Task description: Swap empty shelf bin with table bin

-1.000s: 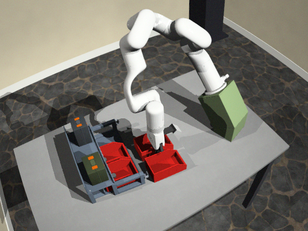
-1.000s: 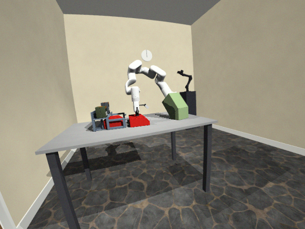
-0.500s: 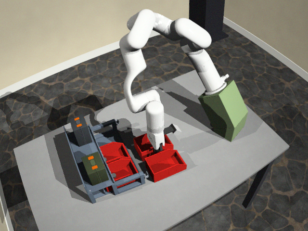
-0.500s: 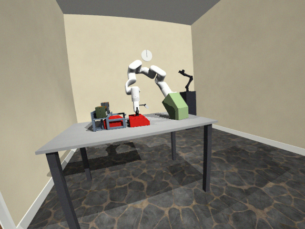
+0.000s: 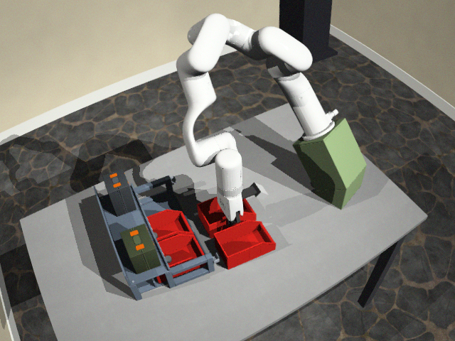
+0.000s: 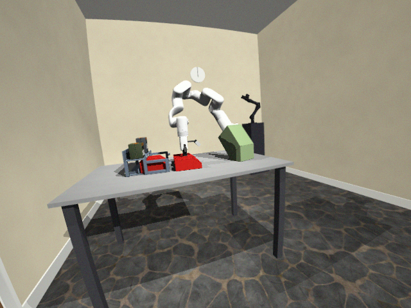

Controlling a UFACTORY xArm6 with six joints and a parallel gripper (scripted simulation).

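Note:
Two red open bins stand on the table side by side. The far bin is partly hidden by my wrist, and the near bin looks empty. My gripper points straight down at the far bin's wall, right where the two bins meet, and is shut on that wall. It also shows in the exterior view. The grey shelf holds two more red bins in its lower row. The place at the far end of that row holds no bin.
A dark grey box and a green box stand on the shelf's upper level. My green base stands at the table's right back. The shelf's front bar lies close to the near bin.

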